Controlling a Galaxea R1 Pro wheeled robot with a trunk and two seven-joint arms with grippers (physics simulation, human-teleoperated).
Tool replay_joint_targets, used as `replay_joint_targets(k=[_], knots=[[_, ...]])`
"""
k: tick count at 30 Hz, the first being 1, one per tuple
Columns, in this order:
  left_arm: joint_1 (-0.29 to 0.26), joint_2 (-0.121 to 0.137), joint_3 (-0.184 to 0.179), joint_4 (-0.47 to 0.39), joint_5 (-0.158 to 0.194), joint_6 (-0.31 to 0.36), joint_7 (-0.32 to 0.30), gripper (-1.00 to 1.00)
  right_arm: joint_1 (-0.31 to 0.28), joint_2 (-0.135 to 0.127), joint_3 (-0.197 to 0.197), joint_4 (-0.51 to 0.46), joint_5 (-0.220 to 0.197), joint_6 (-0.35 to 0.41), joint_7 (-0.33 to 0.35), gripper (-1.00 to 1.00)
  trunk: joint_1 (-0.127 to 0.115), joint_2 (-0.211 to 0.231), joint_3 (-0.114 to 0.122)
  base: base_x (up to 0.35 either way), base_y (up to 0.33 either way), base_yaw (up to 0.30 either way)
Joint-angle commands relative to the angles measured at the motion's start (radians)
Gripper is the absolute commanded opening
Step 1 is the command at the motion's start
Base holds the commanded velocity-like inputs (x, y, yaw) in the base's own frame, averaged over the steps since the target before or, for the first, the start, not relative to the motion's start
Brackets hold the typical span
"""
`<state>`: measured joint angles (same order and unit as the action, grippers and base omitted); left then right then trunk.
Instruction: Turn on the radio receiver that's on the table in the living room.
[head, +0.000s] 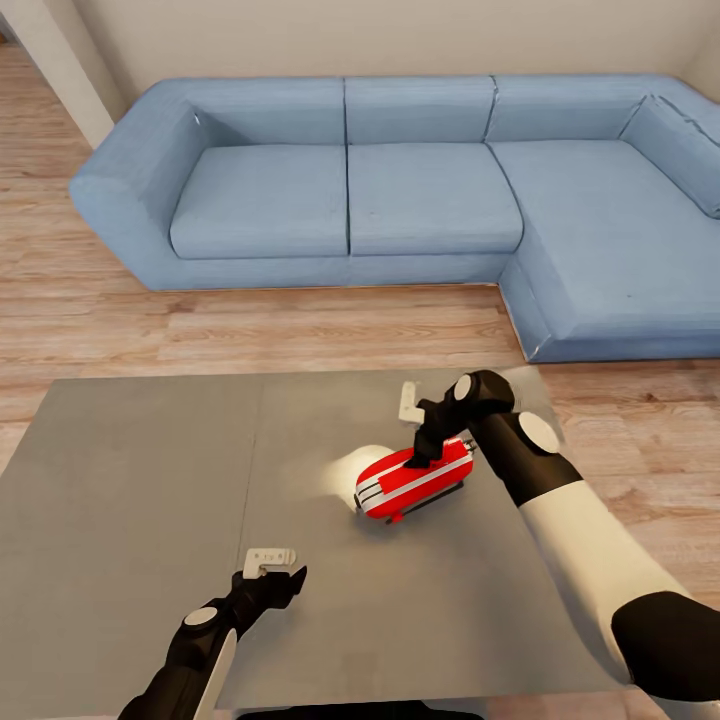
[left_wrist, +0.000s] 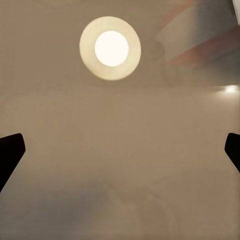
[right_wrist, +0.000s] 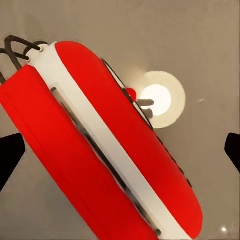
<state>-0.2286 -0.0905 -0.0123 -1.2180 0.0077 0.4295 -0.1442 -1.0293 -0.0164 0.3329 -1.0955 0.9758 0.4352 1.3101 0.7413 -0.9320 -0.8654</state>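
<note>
Red radio receiver lies directly beneath the right gripper, spread wide, empty; left gripper hovers open over grey bench.

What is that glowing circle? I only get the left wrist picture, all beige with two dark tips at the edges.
Observer: It is a lamp mirrored in the glossy grey table; the left gripper hangs over a bare part of it.
Operator: Is there a radio anywhere?
Observer: Yes, a red radio lies on its side on the right half of the table.
Operator: Is anything touching it?
Observer: The right gripper is directly above it, fingers spread wide; whether it touches, I cannot tell.
Operator: What lies beyond the table?
Observer: A blue corner sofa on a light wood floor.
</note>
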Motion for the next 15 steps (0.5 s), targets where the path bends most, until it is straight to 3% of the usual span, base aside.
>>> replay_joint_targets(k=[1,10,12,15], knots=[[0.0,0.0,0.0,0.0,0.0,-0.001,0.0,1.0,0.0,0.005,0.0,0.006,0.0,-0.003,0.0,1.0,0.0,0.0,0.0,0.0,0.0,0.0],[0.0,0.0,0.0,0.0,0.0,0.0,0.0,1.0,0.0,0.013,-0.008,0.094,0.0,-0.05,-0.012,1.0,0.0,0.0,0.0,0.0,0.0,0.0],[0.0,0.0,0.0,0.0,0.0,0.0,0.0,1.0,0.0,0.015,-0.051,0.141,0.001,-0.077,-0.028,1.0,0.0,0.0,0.0,0.0,0.0,0.0],[0.0,0.0,0.0,0.0,0.0,0.0,0.0,1.0,0.0,0.023,-0.077,0.184,0.002,-0.104,-0.037,1.0,0.0,0.0,0.0,0.0,0.0,0.0]])
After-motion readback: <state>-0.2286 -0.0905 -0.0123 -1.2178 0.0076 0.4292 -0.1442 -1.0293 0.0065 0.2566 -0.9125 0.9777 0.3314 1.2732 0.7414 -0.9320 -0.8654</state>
